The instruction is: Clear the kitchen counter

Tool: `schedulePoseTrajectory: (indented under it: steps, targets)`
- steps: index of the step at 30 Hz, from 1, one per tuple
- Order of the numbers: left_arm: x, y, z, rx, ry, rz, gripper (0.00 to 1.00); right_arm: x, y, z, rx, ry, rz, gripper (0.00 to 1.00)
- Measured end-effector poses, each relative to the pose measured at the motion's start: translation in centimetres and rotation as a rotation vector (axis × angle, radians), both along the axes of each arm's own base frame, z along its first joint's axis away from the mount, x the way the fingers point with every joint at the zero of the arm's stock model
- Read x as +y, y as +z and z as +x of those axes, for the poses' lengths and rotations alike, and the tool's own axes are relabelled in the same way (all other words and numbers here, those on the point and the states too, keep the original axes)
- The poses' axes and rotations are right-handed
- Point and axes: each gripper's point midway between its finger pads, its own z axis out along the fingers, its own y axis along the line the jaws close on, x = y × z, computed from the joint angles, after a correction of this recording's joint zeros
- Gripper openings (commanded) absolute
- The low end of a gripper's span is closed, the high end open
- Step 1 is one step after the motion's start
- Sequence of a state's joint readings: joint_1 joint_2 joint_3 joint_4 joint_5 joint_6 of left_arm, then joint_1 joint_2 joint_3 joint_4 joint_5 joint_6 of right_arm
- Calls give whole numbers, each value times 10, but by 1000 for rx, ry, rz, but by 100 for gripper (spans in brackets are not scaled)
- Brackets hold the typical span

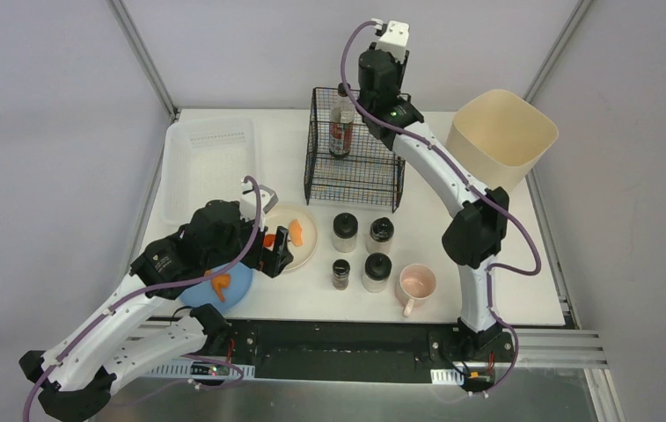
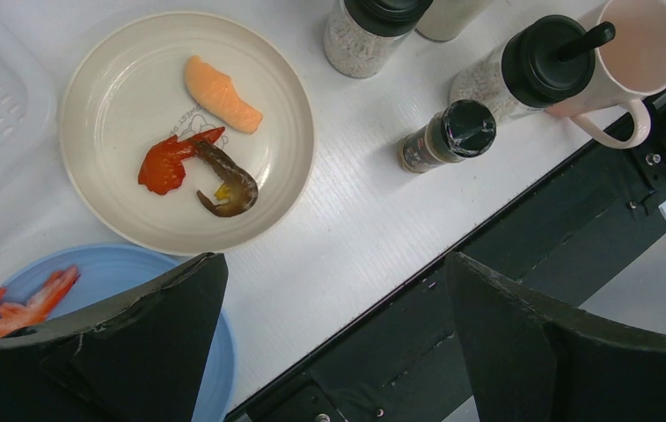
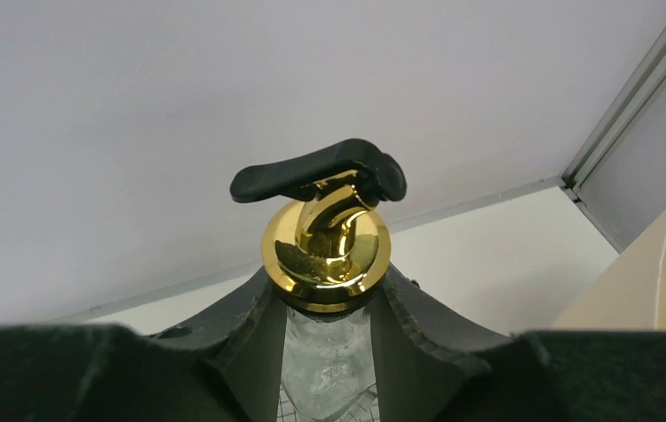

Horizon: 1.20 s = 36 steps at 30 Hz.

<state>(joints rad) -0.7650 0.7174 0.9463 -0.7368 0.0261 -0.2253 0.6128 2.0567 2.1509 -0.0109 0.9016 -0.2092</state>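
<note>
On the white kitchen counter (image 1: 523,290) a black wire basket (image 1: 311,149) stands at the back centre. My right gripper (image 1: 351,95) reaches over the basket and is shut on the neck of a glass bottle (image 1: 341,127) held in the air above it. In the right wrist view the fingers (image 3: 417,325) clamp the clear neck (image 3: 329,352) under a gold cap (image 3: 326,251) with a black lever. My left gripper (image 1: 274,257) hangs open and empty over the counter's near edge (image 2: 336,290), beside a cream plate (image 2: 294,105) that holds a salmon piece (image 2: 221,92) and two shrimps.
A blue plate (image 1: 237,290) with an orange shrimp (image 2: 21,303) lies under the left arm. Several black-capped spice jars (image 1: 345,232) and a pink mug (image 1: 417,286) stand at the front centre. A translucent tray (image 1: 210,167) is back left, and a beige bin (image 1: 502,136) back right.
</note>
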Motion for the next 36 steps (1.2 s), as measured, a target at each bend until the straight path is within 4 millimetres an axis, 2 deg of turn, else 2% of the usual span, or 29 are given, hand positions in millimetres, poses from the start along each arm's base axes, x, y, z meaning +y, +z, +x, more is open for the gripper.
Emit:
schedulePoseTrajectory:
  steps: [7, 16, 23, 24, 29, 33, 36]
  targets:
    - [-1, -1, -1, 3, -6, -1, 100, 0, -51, 2, 81, -18, -11, 0]
    - [-2, -1, -2, 8, -15, -5, 99, -5, -76, 5, 115, -45, 19, 0]
    - [-1, -3, -3, 10, -15, -4, 99, -5, -105, 10, 166, -59, 27, 0]
    - [-1, -3, -3, 10, -16, -3, 100, -5, -106, 10, 167, -60, 28, 2]
    - [-1, -3, -3, 8, -16, -5, 100, -5, -106, 9, 167, -64, 35, 42]
    - [-1, -2, -4, 6, -16, -7, 99, -4, -108, 9, 171, -60, 44, 55]
    - [-1, -2, -4, 7, -16, -8, 100, -3, -111, 8, 183, -52, 41, 69]
